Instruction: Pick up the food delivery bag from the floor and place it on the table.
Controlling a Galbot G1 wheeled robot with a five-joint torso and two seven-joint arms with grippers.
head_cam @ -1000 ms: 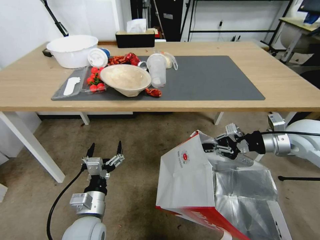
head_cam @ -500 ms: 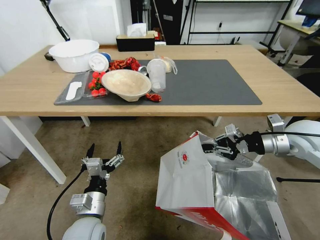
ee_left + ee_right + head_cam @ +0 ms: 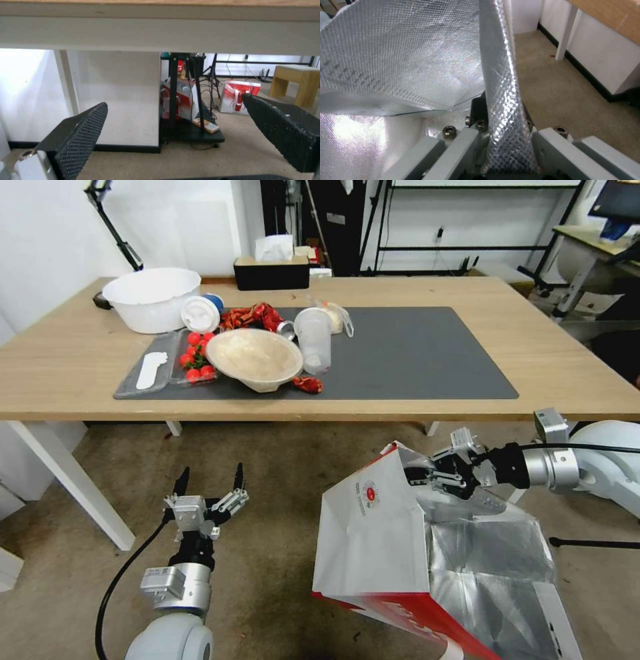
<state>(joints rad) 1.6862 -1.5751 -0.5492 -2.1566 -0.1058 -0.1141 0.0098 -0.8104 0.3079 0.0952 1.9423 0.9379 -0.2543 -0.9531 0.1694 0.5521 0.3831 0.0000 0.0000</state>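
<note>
The food delivery bag (image 3: pixel 373 540), white with a red band, a round red logo and silver foil lining, hangs tilted in front of the table (image 3: pixel 567 360), low at the right. My right gripper (image 3: pixel 419 473) is shut on the bag's top edge; in the right wrist view the foil wall (image 3: pixel 501 100) runs between its jaws. My left gripper (image 3: pixel 209 480) stands open over the floor (image 3: pixel 280 473) at the lower left, holding nothing. Its two black fingers (image 3: pixel 83 130) point under the table edge.
On the table's dark grey mat (image 3: pixel 427 350) lie a beige bowl (image 3: pixel 253 357), a clear cup (image 3: pixel 313 337), cherry tomatoes (image 3: pixel 193 360) and a white tub (image 3: pixel 152 297). The mat's right half is bare. White table legs (image 3: pixel 73 480) stand at the left.
The whole picture has shifted: the table sits lower in the head view, so the camera has moved. Both grippers and the bag keep the same places in view.
</note>
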